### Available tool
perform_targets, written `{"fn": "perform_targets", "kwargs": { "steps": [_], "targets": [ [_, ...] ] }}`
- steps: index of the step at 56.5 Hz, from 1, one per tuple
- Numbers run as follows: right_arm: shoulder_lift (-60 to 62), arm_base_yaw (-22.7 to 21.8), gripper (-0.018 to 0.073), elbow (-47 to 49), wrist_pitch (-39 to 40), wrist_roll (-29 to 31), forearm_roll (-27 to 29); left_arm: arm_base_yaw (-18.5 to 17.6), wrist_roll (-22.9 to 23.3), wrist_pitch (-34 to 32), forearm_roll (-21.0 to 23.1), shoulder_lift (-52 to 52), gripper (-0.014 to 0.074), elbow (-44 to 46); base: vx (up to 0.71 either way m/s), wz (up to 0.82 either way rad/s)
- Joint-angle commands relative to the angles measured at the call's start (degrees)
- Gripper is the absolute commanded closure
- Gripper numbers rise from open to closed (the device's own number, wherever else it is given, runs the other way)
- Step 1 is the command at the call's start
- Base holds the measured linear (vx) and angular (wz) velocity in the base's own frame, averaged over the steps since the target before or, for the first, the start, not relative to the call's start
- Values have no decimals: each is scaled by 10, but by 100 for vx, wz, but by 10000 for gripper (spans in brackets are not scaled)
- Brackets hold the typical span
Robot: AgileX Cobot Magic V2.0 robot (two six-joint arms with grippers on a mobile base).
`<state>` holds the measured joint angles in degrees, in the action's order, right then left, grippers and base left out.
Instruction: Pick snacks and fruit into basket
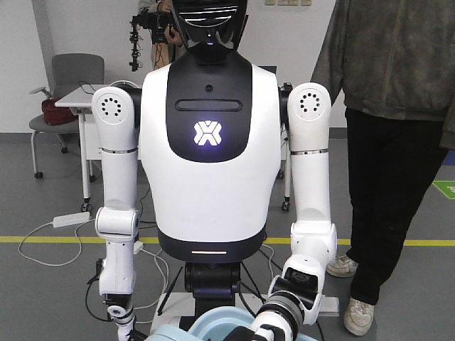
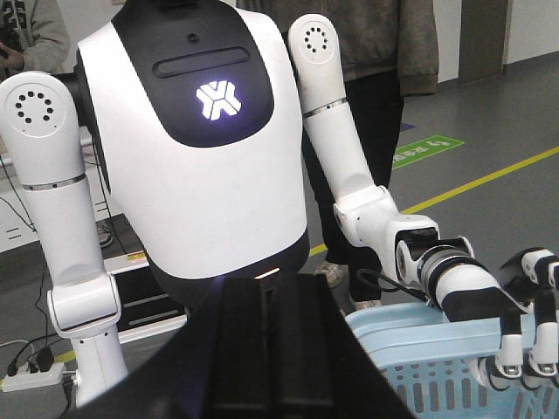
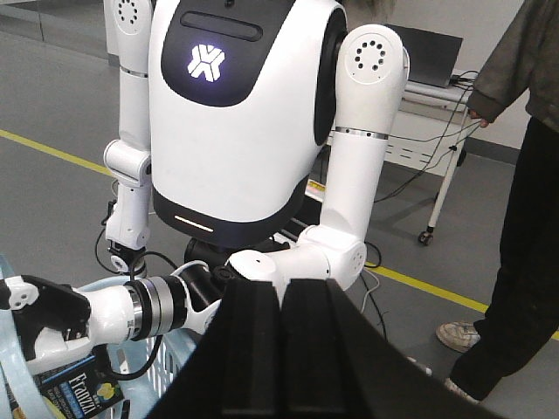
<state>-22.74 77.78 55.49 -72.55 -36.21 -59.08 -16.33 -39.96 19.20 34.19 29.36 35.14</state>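
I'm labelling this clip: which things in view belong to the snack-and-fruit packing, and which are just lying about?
Job in hand:
Franzzi box, gripped in the left hand
blue basket under that hand

Lying about:
power strip on the floor
grey chair
white table
bystander

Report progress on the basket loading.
Done: nothing confirmable; most of the inside of the basket is hidden. In hand: the left hand is down at the basket with the Franzzi cookie box just beneath it; gripped or released is unclear. Left: the green pouch and both fruits are out of view, presumably to fetch. The right arm hangs idle.
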Motion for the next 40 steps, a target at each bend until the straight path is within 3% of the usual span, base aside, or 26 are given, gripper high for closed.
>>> {"fn": "perform_targets", "kwargs": {
  "steps": [1, 5, 12, 16, 30, 34, 40],
  "targets": [
    [-7, -3, 568, 11, 33, 1, -41, -2, 9, -44, 9, 6, 594, 14, 0, 0],
    [-7, -3, 568, 11, 33, 1, -41, -2, 46, -84, -31, -10, 594, -16, 0, 0],
    [-7, -3, 568, 11, 31, 1, -41, 25, 192, -155, -151, -88, 594, -118, 0, 0],
    [-7, -3, 568, 11, 31, 1, -41, 47, 230, -161, -209, -137, 594, -177, 0, 0],
    [-7, -3, 568, 11, 30, 1, -41, 137, 227, -185, -225, -276, 594, -385, 0, 0],
    [-7, -3, 568, 11, 29, 1, -41, 150, 229, -133, -239, -307, 594, -386, 0, 0],
    [-7, -3, 568, 11, 29, 1, -36, 153, 230, -135, -282, -308, 594, -386, 0, 0]
  ]
}}
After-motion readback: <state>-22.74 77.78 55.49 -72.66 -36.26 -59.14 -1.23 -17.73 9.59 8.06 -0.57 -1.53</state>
